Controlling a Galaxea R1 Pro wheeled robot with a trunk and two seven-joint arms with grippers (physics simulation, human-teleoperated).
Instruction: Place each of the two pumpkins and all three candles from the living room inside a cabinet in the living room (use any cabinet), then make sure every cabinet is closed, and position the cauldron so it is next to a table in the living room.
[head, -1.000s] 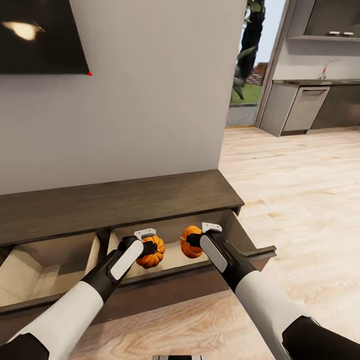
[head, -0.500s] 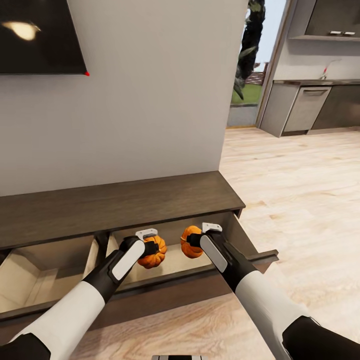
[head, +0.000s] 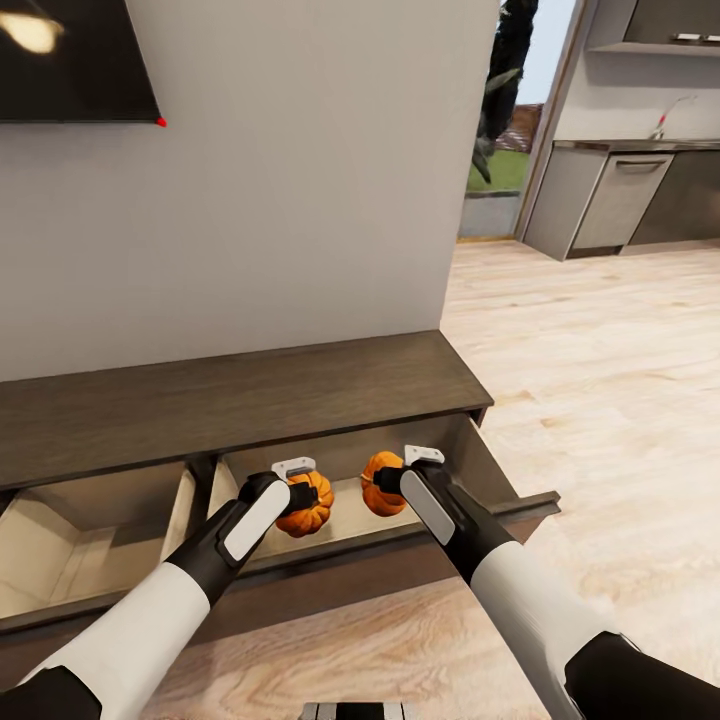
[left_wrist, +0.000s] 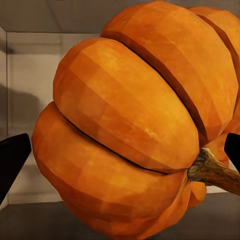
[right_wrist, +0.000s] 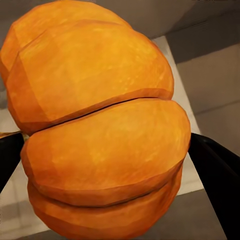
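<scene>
Two orange ribbed pumpkins hang over the open right drawer of the dark-brown cabinet (head: 250, 395). My left gripper (head: 300, 495) is shut on one pumpkin (head: 308, 505), which looms large in the left wrist view (left_wrist: 135, 130) with its stem showing. My right gripper (head: 390, 485) is shut on the other pumpkin (head: 380, 484), seen close up in the right wrist view (right_wrist: 100, 130) between the black fingers (right_wrist: 215, 170). Both pumpkins are held above the drawer's pale wooden interior (head: 345, 515). The candles, cauldron and table are out of view.
A second drawer (head: 80, 545) stands open to the left, pale inside. A grey wall (head: 300, 180) rises behind the cabinet with a dark screen (head: 70, 60) at upper left. Light wood floor (head: 600, 400) runs right toward grey kitchen cupboards (head: 620, 200).
The head view has shifted, so the wall screen and kitchen sit higher in the picture. Both grippers still hold their pumpkins over the right drawer, barely changed.
</scene>
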